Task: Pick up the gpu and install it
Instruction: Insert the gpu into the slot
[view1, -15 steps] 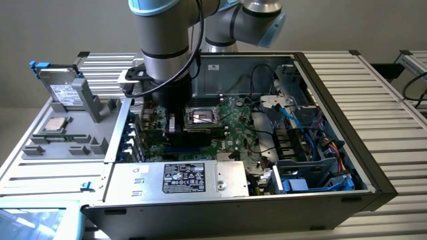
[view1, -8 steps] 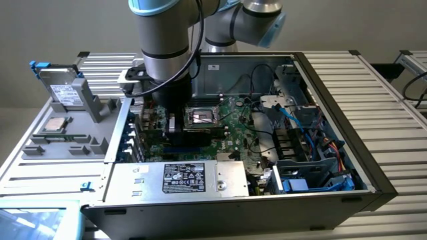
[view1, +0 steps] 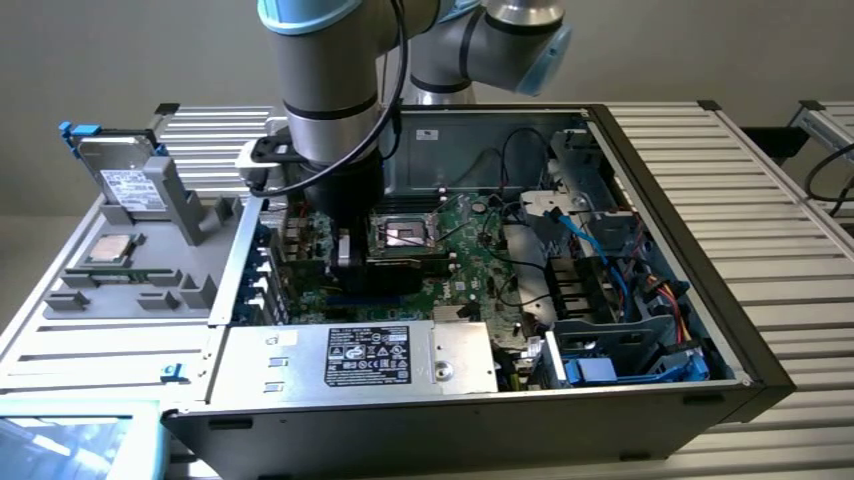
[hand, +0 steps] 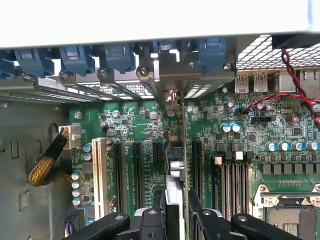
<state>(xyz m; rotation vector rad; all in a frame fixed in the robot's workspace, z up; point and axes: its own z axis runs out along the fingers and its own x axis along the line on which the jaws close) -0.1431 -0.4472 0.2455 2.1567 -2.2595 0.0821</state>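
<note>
Inside the open computer case (view1: 694, 330) my gripper (view1: 350, 258) hangs low over the green motherboard (view1: 467, 250), shut on the gpu (view1: 407, 266). The wrist view looks down the gpu (hand: 175, 165) edge-on, standing upright between my two black fingers (hand: 158, 210), with my gripper (hand: 176, 205) closed on its sides. Its far end reaches the rear slot openings under the blue latches (hand: 120, 55). The card stands in line with the black expansion slots (hand: 136, 170) of the motherboard (hand: 145, 120). Whether its edge sits in a slot cannot be told.
A silver power supply (view1: 387, 355) fills the near side of the case. The CPU socket (view1: 404, 235) lies beside the card, memory slots (hand: 232, 175) too. Red and black wires (hand: 295, 90) and a braided cable (hand: 47, 160) run nearby. A grey holder (view1: 127, 270) outside carries a hard drive (view1: 127, 185).
</note>
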